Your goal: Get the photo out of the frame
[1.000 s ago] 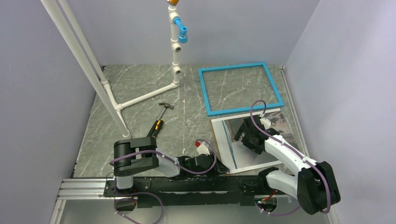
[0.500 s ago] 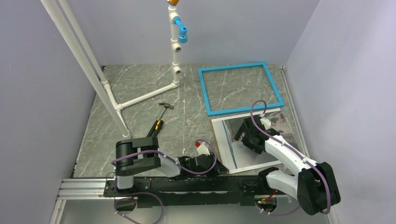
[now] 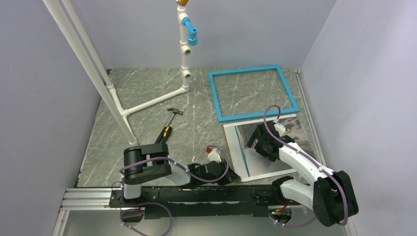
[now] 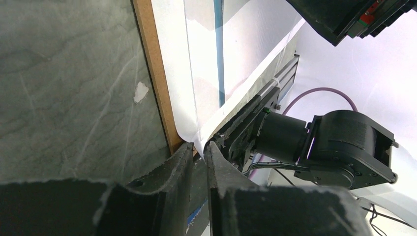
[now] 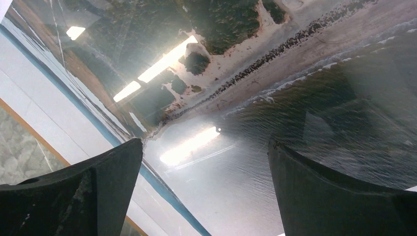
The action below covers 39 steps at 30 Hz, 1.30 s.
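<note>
The frame (image 3: 253, 93) lies flat at the far right of the bench (image 3: 201, 130), blue face up, marble showing through its opening. Just beside its near edge the photo (image 3: 258, 164) lies flat and glossy on a brown board (image 4: 156, 78), white border outward. The right end effector (image 5: 204, 147) hangs over the photo's dark picture with its fingers spread wide, gripping nothing. The left end effector (image 4: 198, 147) sits low at the near left corner of the photo and board, fingers drawn almost together with a thin gap. The corner reaches that gap, but I cannot tell whether it is pinched. A hammer (image 3: 167, 129) lies well apart to the left.
</note>
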Each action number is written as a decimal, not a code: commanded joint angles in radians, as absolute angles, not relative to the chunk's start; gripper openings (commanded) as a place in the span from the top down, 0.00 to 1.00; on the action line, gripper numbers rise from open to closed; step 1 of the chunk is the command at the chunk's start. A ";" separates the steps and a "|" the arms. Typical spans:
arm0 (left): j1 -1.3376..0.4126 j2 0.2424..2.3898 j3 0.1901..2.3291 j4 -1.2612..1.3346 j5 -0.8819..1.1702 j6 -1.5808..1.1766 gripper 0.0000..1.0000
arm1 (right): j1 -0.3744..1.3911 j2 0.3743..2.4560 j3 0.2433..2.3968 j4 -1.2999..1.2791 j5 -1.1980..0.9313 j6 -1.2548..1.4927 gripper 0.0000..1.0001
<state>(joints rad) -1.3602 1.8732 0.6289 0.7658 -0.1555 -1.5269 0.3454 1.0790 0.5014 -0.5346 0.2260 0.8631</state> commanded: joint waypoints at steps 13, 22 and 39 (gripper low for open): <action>-1.357 1.743 0.748 0.463 -0.236 -1.445 1.00 | 0.360 1.007 0.524 -0.540 0.192 0.808 0.03; -1.390 1.632 0.758 0.292 -0.306 -1.480 1.00 | 0.450 0.921 0.594 -0.591 0.215 0.751 0.03; -1.435 1.508 0.745 0.174 -0.362 -1.415 1.00 | 0.732 0.996 0.704 -0.596 0.236 0.681 0.01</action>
<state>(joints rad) -1.4242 1.5600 0.7418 0.2104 -0.3206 -1.4548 0.7208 0.9970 0.6628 -0.5968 0.2344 0.7120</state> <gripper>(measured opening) 0.009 0.992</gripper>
